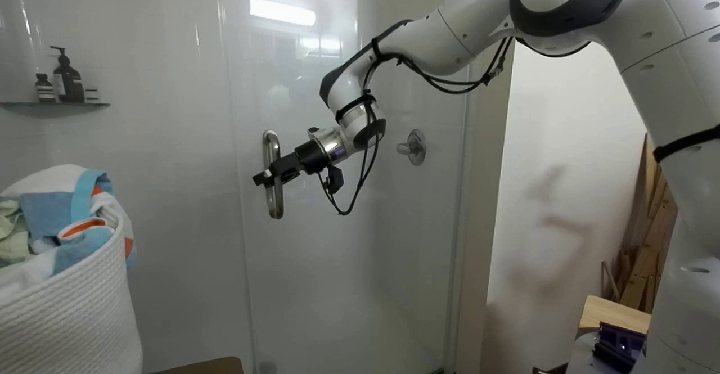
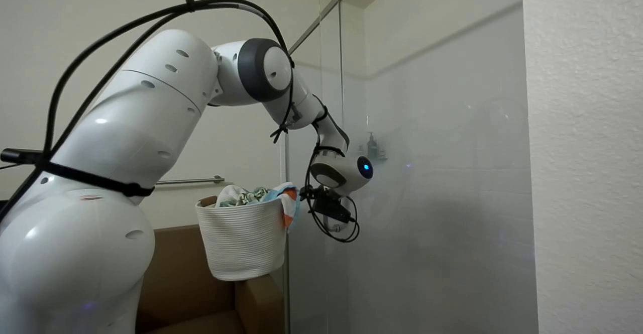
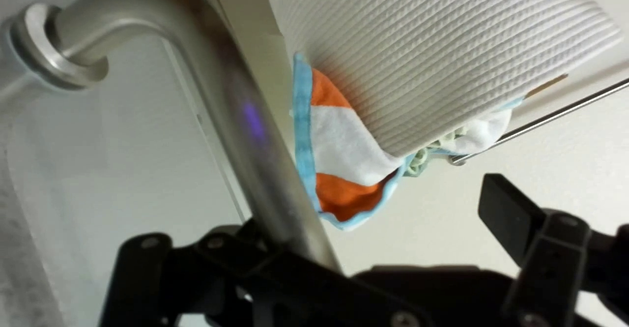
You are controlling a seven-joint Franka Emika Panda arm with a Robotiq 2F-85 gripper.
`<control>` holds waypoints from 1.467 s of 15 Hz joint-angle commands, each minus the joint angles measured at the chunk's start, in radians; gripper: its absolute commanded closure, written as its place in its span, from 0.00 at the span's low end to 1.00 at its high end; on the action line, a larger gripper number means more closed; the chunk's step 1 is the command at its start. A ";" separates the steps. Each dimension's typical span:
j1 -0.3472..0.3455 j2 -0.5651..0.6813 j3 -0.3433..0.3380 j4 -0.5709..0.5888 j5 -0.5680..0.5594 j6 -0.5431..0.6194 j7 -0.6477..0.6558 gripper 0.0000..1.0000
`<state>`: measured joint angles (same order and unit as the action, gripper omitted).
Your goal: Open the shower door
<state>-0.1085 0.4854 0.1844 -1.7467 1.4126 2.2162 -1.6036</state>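
The shower door (image 1: 343, 273) is a tall clear glass panel; it also shows in an exterior view (image 2: 437, 253) and in the wrist view (image 3: 128, 150). It looks flush with the glass beside it. Its silver bar handle (image 1: 274, 202) is vertical in an exterior view and crosses the upper left of the wrist view (image 3: 236, 101). My gripper (image 1: 270, 177) is at the handle's middle. In the wrist view my fingers (image 3: 373, 226) are wide apart. The bar runs close by the left finger, the right finger stands well away from it. The bar's lower end is hidden behind the gripper.
A white woven basket (image 1: 67, 318) with towels stands close to the handle side, on a brown chair (image 2: 186, 273). A towel bar (image 2: 188, 181) is on the wall. A round valve knob (image 1: 416, 148) and a shelf with bottles (image 1: 56, 104) show through the glass.
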 commanded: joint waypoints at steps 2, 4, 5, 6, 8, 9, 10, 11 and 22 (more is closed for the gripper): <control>0.064 -0.113 -0.029 -0.186 0.011 -0.125 -0.007 0.00; 0.076 -0.135 -0.045 -0.218 0.000 -0.147 -0.007 0.00; 0.083 -0.138 -0.052 -0.220 -0.010 -0.156 0.003 0.00; 0.090 -0.140 -0.060 -0.223 -0.018 -0.163 0.011 0.00; 0.105 -0.132 -0.075 -0.205 -0.043 -0.167 0.043 0.00; 0.113 -0.123 -0.082 -0.189 -0.055 -0.164 0.061 0.00; 0.088 -0.153 -0.110 -0.203 0.006 -0.102 -0.036 0.00; 0.091 -0.153 -0.113 -0.202 0.005 -0.101 -0.035 0.00; 0.119 -0.184 -0.121 -0.270 -0.024 -0.118 -0.052 0.00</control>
<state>-0.0149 0.3302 0.0701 -1.9500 1.4124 2.1255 -1.6424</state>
